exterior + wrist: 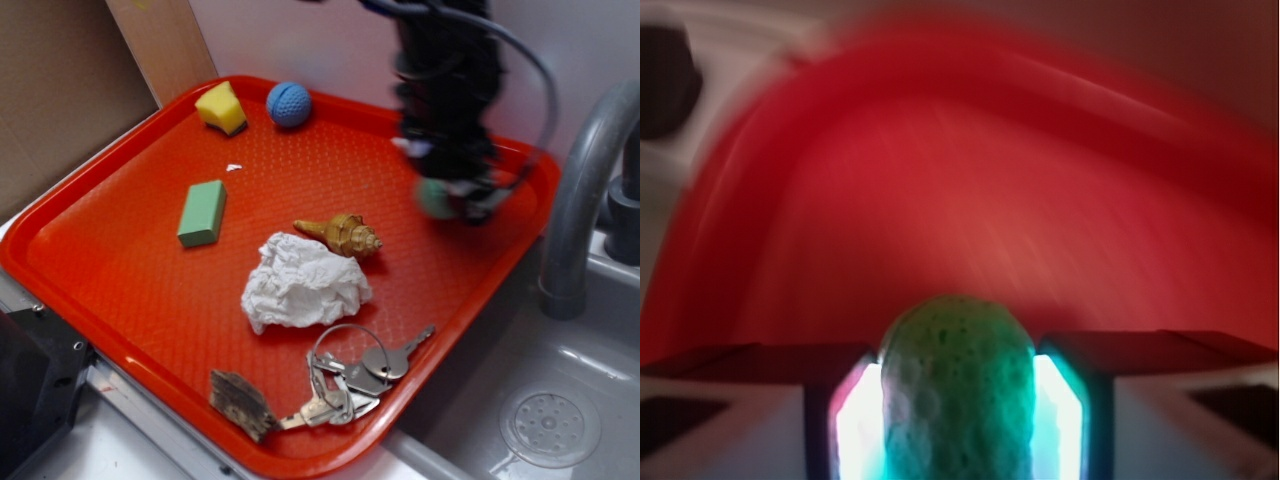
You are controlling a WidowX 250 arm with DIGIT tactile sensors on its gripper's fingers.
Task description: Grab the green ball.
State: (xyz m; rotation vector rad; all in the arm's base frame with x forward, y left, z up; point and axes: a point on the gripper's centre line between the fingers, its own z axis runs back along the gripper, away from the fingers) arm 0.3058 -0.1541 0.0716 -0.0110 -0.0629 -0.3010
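Observation:
The green ball (pixel 958 390) is squeezed between my gripper's two pads in the wrist view, dimpled and pressed tall and narrow. In the exterior view my gripper (pixel 452 195) is blurred, over the right side of the red tray (pixel 120 290), with the pale green ball (pixel 436 197) at its tip. Whether the ball is off the tray floor cannot be told from the blur. The wrist view shows the blurred red tray's corner and rim ahead, with a grey surface beyond.
On the tray lie a blue ball (pixel 289 104), a yellow block (pixel 222 107), a flat green block (pixel 202 213), a golden shell-like toy (pixel 341 235), crumpled white tissue (pixel 302 283), keys (pixel 355 375) and a bark piece (pixel 240 403). A grey faucet (pixel 580 190) and sink (pixel 550 425) stand to the right.

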